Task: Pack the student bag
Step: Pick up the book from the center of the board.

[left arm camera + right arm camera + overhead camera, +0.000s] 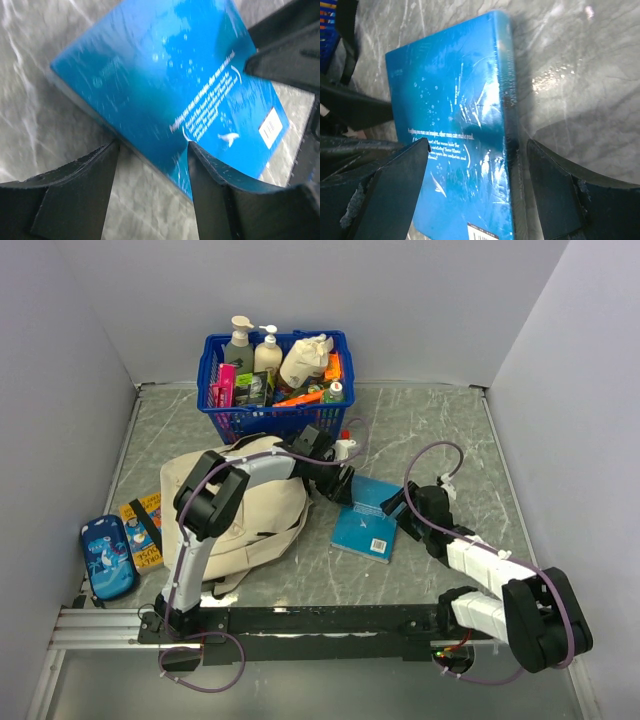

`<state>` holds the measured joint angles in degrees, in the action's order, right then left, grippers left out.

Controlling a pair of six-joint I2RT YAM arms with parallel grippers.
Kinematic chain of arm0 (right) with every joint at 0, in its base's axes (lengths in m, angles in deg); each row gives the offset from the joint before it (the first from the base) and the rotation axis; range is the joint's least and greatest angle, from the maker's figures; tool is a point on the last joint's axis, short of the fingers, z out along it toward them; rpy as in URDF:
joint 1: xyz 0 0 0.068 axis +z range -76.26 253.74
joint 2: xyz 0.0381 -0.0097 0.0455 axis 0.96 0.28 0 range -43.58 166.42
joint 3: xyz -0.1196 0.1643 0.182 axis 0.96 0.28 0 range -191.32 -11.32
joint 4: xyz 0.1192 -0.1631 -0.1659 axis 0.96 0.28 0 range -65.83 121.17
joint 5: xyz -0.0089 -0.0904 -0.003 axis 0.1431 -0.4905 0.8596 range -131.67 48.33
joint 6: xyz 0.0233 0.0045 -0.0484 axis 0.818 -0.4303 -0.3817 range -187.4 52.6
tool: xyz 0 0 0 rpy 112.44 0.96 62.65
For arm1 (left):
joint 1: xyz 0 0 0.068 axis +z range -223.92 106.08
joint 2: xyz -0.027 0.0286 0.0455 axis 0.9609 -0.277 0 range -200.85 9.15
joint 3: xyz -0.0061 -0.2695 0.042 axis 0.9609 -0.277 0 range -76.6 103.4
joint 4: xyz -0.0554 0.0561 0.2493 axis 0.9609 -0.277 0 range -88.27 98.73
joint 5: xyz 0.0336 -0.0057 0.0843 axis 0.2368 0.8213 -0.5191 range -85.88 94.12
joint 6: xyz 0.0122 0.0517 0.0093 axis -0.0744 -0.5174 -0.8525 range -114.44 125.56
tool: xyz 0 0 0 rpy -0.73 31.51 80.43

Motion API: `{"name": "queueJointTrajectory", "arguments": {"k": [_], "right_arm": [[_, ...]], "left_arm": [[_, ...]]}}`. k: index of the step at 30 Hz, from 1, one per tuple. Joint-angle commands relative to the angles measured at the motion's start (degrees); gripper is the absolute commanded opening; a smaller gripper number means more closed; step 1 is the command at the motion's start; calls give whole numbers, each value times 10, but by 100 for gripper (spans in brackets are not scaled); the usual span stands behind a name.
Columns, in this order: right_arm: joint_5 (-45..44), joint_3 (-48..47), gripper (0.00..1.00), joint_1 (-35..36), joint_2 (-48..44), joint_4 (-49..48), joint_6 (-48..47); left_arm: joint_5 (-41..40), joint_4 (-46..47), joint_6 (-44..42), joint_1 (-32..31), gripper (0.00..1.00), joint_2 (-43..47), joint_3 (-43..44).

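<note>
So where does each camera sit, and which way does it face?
Top external: above and behind the arms, looking down on the table; both arms show.
Left wrist: on the left arm, facing down at the blue book; the left gripper shows.
Right wrist: likewise; the right gripper shows.
Shared: all three see the book.

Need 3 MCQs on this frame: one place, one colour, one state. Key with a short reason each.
1. The blue book lies: A in the basket; B on the table, right of the bag; C inside the bag.
2. The basket is: A red; B green; C blue.
3. The right fingers are: A open, astride the book's edge; B shut on the book; C out of view.

Key:
1 B: the top view shows it flat on the table beside the bag.
2 C: its plastic mesh is blue.
3 A: the right wrist view shows one finger over the cover and one past the spine.
</note>
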<state>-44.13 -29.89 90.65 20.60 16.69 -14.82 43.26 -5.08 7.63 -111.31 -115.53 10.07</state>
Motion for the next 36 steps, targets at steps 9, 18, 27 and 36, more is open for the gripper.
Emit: {"name": "queueJointTrajectory", "arguments": {"k": [9,18,27,36], "right_arm": [[23,-1,87,6,54,-33,3],[144,28,87,-2,96,-211,45],[257,37,83,-9,27,-342,68],[310,28,80,-8,23,-433,88]], "left_arm": [[2,-68,17,2,62,-20,-32],[44,-31,53,-10,55,-58,-44],[168,125,155,-11,51,-79,-76],[177,179,185,-18,51,-92,-77]]}}
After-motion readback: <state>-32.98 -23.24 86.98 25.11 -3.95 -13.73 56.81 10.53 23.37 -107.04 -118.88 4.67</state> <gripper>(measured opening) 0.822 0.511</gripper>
